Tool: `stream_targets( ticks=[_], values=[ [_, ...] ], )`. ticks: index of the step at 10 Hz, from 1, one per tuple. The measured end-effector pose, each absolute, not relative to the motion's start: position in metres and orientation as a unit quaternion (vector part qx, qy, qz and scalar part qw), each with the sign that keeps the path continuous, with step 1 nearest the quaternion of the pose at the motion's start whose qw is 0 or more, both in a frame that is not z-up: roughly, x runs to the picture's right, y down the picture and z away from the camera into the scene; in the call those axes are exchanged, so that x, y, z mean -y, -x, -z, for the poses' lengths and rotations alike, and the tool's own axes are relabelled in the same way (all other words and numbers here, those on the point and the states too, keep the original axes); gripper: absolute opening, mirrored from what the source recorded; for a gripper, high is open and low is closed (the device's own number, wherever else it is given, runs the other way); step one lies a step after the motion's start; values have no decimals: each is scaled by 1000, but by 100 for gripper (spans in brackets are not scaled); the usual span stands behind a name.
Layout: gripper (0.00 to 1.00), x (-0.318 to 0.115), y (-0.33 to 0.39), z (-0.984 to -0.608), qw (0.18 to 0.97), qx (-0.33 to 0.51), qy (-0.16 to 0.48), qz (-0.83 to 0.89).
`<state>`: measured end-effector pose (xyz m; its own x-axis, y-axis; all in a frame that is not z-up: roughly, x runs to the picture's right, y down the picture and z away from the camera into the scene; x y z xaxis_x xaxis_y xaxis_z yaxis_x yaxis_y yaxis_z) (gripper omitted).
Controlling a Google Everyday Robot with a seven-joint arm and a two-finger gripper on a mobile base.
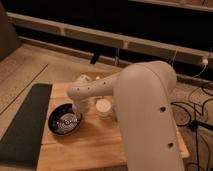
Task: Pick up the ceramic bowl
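Observation:
The ceramic bowl point(64, 121) is round, shallow and glossy black with pale rings inside. It sits on the left part of the wooden table point(95, 145). My white arm reaches from the right across the table. The gripper point(78, 113) hangs down from the wrist at the bowl's right rim, touching or just above it. A small white cup point(103, 107) stands just right of the gripper. The blue block is hidden behind my arm.
A dark mat point(24, 125) lies along the table's left edge. My bulky arm segment point(147, 115) covers the table's right half. Cables point(192, 107) lie on the floor at right. A low shelf rail point(100, 37) runs behind the table.

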<state>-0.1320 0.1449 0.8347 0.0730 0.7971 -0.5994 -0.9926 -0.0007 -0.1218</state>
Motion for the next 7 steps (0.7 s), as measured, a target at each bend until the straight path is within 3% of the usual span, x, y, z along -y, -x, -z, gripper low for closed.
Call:
stream_targets(
  ticks=[7],
  values=[
    [0, -65, 117, -782, 691, -125, 195, -684]
  ],
)
